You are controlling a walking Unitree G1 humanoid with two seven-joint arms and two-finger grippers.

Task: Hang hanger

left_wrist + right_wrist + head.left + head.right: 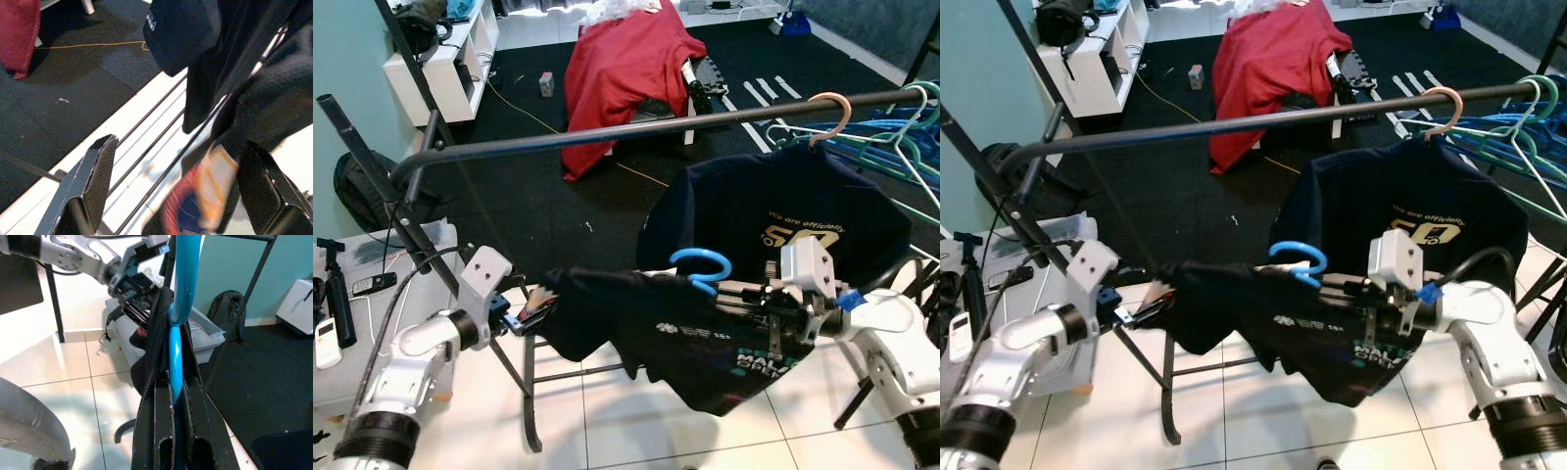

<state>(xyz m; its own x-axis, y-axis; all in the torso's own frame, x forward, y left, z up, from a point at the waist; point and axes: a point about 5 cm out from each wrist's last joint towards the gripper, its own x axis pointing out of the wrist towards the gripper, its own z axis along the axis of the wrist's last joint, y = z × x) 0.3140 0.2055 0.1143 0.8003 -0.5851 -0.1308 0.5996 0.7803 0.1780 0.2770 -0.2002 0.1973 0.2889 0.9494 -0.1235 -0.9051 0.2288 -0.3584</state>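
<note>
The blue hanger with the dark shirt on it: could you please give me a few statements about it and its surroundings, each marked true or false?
1. The right gripper is shut on the blue hanger just below its hook. True.
2. The blue hanger's hook is already over the black rail. False: it is below the rail, held in front of it.
3. The left gripper holds one end of the dark shirt on the blue hanger. True.
4. The other dark shirt hangs from the rail on a green hanger. False: its hanger is pink.
5. A red cloth is draped over something on the dark floor beyond the rail. True.
</note>
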